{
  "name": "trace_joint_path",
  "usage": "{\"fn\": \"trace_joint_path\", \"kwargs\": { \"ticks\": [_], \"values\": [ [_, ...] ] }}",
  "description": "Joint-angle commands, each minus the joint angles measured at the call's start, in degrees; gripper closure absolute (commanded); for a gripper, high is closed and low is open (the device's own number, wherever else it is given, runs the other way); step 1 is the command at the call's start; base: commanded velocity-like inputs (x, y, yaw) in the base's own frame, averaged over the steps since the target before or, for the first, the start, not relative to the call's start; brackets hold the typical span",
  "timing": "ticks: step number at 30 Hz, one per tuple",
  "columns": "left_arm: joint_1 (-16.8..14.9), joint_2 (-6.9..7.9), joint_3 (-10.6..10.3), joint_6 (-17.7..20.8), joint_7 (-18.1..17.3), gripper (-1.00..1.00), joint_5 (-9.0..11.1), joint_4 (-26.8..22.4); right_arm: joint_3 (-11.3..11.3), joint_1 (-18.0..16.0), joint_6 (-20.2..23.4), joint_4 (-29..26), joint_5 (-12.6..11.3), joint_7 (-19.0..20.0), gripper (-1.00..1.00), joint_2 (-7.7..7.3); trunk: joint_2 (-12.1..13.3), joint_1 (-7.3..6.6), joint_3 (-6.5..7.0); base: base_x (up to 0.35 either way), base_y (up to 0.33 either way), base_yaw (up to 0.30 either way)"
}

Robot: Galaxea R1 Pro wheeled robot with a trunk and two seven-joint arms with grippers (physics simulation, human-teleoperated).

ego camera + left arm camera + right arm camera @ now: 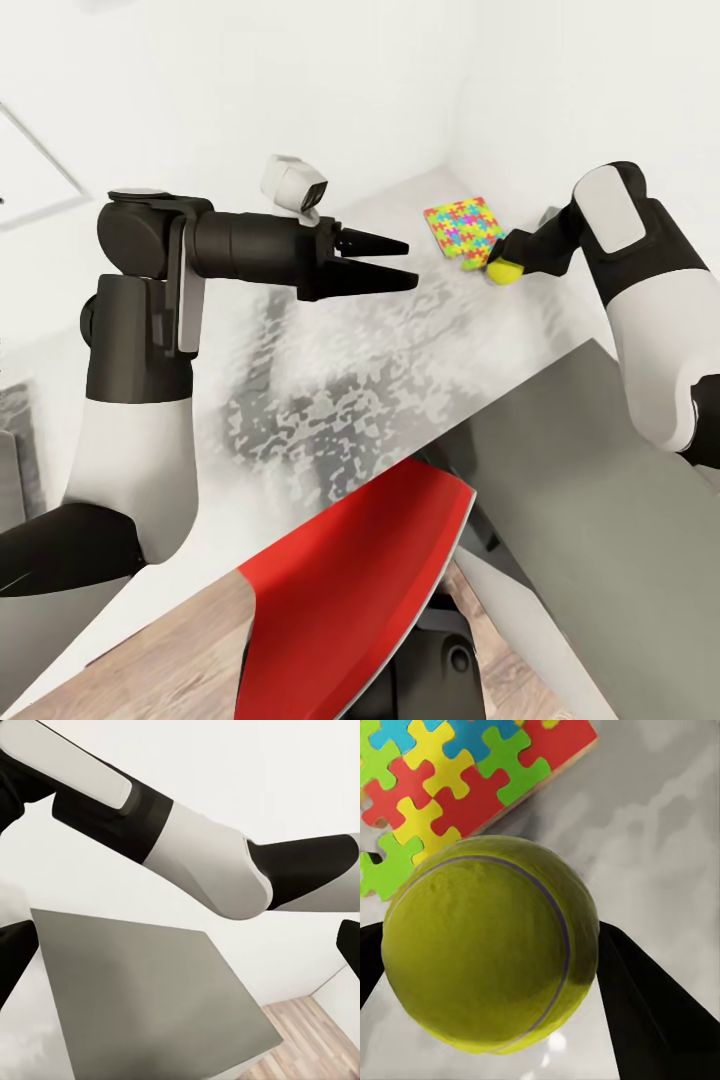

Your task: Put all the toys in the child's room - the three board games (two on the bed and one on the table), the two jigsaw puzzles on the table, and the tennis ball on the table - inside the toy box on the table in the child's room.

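A jigsaw puzzle [463, 230] of bright interlocking pieces lies on the pale table [330, 390] near the far corner by the wall. Just beside its near edge is the yellow-green tennis ball [503, 268], with my right gripper [508, 262] shut on it. In the right wrist view the tennis ball [491, 952] sits between both black fingers [652, 1020], with the puzzle [457, 780] right behind it. My left gripper [405, 262] hovers open over the table's middle, pointing toward the puzzle and holding nothing. The toy box, board games and bed are out of view.
A red chair [370, 590] stands against the table's near edge, over wood-plank floor [150, 660]. A lower dark-grey cabinet top [600, 500] adjoins the table under my right arm. The left wrist view looks past my right arm [202, 862] onto that cabinet [150, 997].
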Motion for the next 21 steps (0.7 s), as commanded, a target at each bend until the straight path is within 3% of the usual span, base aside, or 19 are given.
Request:
{"fn": "trace_joint_path", "kwargs": {
  "ticks": [1, 5, 12, 21],
  "values": [
    [0.0, -0.03, 0.0, 0.6, -0.5, -1.0, -0.5, 0.0, 0.3, 0.0, 0.1, 0.0, -0.9, -0.5, 1.0, -0.11, -0.1, 0.04, 0.03, 0.0, 0.0, 0.0],
    [0.0, 0.11, -0.1, 0.6, -0.5, -1.0, -0.6, 0.0, -0.1, 0.0, 0.1, 0.1, -1.3, -0.3, 1.0, -0.15, -0.1, 0.04, 0.4, 0.0, 0.0, 0.0],
    [0.0, 2.66, -0.1, 0.6, -0.5, -1.0, -0.6, 0.2, -0.5, 0.1, 0.1, 0.6, -2.1, -0.1, 1.0, -0.16, -0.1, 0.04, 1.05, 0.0, 0.0, 0.0],
    [0.1, 6.1, -0.1, 0.6, -0.5, -1.0, -0.4, 0.2, -1.1, 0.4, 0.1, 0.7, -7.9, -0.1, 1.0, -0.73, -0.1, 0.04, 1.88, -0.029, 0.0, 0.0]
  ]
}}
